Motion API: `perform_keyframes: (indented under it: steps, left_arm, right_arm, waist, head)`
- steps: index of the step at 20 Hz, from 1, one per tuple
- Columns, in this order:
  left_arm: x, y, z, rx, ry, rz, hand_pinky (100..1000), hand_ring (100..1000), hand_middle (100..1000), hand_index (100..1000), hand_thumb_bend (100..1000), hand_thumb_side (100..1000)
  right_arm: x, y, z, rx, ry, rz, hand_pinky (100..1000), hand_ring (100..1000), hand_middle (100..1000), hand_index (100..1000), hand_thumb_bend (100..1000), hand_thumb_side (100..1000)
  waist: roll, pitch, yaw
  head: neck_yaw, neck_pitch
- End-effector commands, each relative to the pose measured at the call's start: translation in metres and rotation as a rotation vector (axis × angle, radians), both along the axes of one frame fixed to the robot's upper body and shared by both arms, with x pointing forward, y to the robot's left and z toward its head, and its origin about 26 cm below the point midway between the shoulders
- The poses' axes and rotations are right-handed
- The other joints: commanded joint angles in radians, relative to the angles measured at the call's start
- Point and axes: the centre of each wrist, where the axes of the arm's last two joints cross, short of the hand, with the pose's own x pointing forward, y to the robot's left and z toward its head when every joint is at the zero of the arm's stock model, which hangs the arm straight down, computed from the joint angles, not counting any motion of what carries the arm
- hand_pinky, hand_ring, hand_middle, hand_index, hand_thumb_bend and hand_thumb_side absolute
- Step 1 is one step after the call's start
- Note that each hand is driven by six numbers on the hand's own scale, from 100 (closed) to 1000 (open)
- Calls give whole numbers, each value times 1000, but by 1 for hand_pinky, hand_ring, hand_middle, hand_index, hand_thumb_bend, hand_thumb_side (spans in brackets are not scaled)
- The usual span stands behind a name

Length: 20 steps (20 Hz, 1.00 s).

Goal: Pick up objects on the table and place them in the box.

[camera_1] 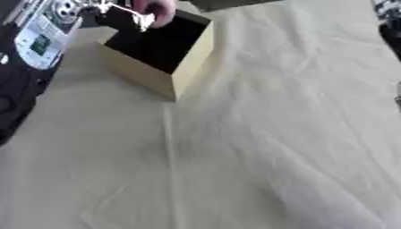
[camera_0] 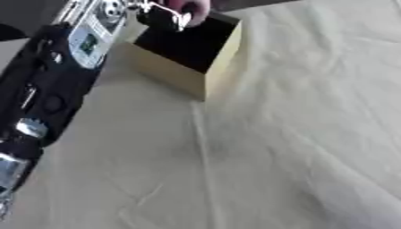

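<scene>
A tan open-topped box [camera_0: 168, 74] with a dark inside stands at the upper left of the cloth-covered table. My left arm runs up the left side, and my left hand [camera_0: 166, 12] hangs over the box's far corner. Its silver fingers curl round a small pinkish-red rounded object [camera_0: 194, 10], held just above the opening. What lies inside the box is hidden in shadow. Only a dark sliver of my right arm and hand [camera_1: 388, 24] shows, at the upper right edge of the right eye view.
A creased cream cloth [camera_1: 258, 147] covers the table from the box to the near edge. No loose objects show on it. My left forearm [camera_0: 47, 85] fills the left side.
</scene>
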Motion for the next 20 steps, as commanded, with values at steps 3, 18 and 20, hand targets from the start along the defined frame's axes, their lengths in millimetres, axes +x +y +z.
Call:
perform_keyframes:
  steps: [3, 18, 20]
  left_arm:
    - [6, -1, 6, 29, -38, 42, 388, 485, 557, 638, 100, 195]
    - [21, 10, -15, 132, 41, 133, 512, 613, 641, 715, 100, 174]
    - [21, 11, -15, 144, 52, 131, 643, 741, 736, 792, 100, 238]
  right_arm:
    - [-6, 3, 9, -3, -36, 31, 801, 644, 584, 772, 100, 791]
    - [-5, 1, 6, 6, -26, 25, 801, 642, 583, 772, 100, 794]
    - [-5, 1, 6, 8, -23, 24, 801, 642, 583, 772, 100, 794]
  waist:
    - [1, -16, -16]
    - [4, -15, -17]
    - [5, -16, -18]
  head:
    - [17, -18]
    - [22, -1]
    - [23, 0]
